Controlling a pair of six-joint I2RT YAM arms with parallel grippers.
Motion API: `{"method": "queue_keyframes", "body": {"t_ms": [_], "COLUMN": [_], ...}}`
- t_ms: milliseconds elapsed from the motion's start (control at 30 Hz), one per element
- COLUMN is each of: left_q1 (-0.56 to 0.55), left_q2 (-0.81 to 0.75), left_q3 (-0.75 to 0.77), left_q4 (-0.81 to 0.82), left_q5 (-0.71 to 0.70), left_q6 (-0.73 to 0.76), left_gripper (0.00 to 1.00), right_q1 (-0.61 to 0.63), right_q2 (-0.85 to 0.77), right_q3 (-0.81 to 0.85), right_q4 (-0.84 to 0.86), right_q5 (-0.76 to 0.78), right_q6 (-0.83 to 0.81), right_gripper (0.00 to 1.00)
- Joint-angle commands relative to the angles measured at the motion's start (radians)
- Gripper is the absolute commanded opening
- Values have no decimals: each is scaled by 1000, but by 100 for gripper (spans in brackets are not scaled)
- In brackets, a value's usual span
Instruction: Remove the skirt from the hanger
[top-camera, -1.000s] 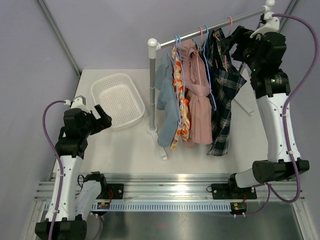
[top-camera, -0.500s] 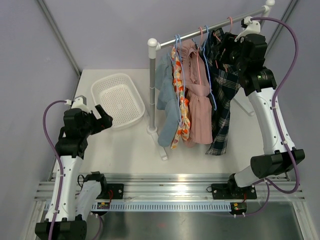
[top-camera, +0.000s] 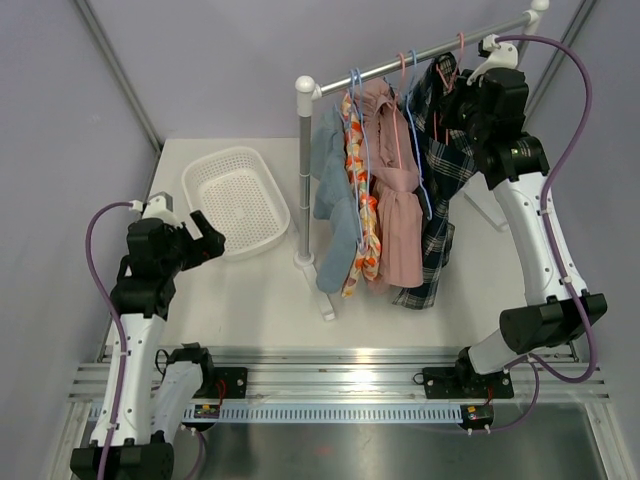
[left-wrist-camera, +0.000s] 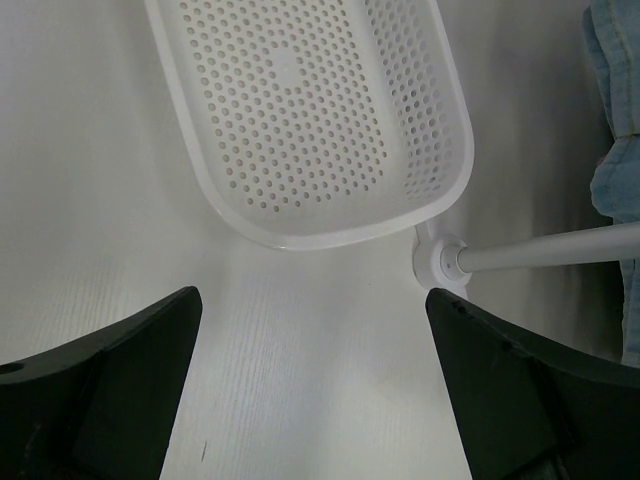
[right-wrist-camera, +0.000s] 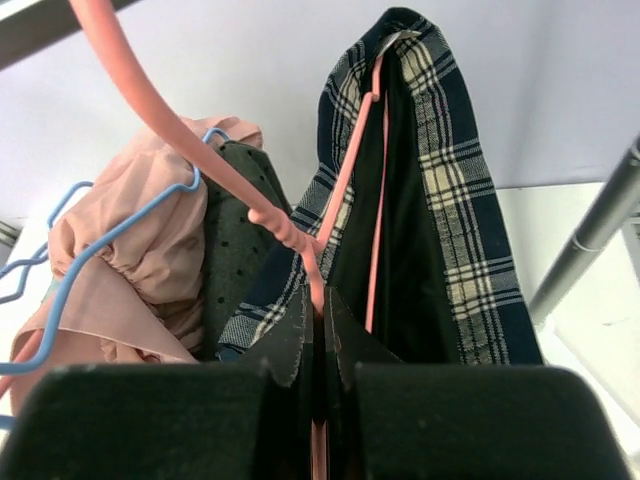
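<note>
Right gripper now pinched on pink hanger, plaid skirt draped just beyond, left gripper spread

Garments hang packed on the rail; plaid skirt touches pink dress, no passage between. Pink hanger wire bars the skirt's top. Post stands between basket and clothes. Open surface in front gives passage.
</note>
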Motion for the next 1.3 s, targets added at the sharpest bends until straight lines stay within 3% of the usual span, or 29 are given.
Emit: {"method": "queue_keyframes", "body": {"t_ms": [0, 133, 167, 367, 400, 567, 767, 967, 1267], "left_q1": [-19, -124, -153, -478, -587, -1003, -1325, -1457, -1471], "left_q2": [-45, -29, -16, 224, 299, 497, 754, 933, 1030], "left_q3": [29, 184, 296, 753, 861, 1020, 1086, 1120, 1125], "left_q4": [25, -10, -21, -120, -140, -122, 10, 152, 218], "left_q5": [-58, -118, -150, -174, -177, -289, -248, -213, -206], "left_q6": [18, -2, -2, 32, 35, 79, 109, 64, 17], "left_gripper": [99, 99, 99, 99, 99, 99, 99, 99, 99], "right_q1": [4, 3, 4, 3, 3, 3, 3, 3, 3], "right_q2": [-66, -128, -141, -295, -338, -401, -424, -445, -482], "right_q3": [93, 134, 134, 41, 9, -44, -65, -83, -93], "right_q4": [-14, -45, -57, -86, -87, -118, -172, -207, -230], "right_q5": [88, 134, 134, 186, 186, 163, 142, 139, 139], "right_q6": [-34, -47, -48, -56, -50, -27, 15, 56, 64], "right_gripper": [0, 0, 0, 0, 0, 0, 0, 0, 0]}}
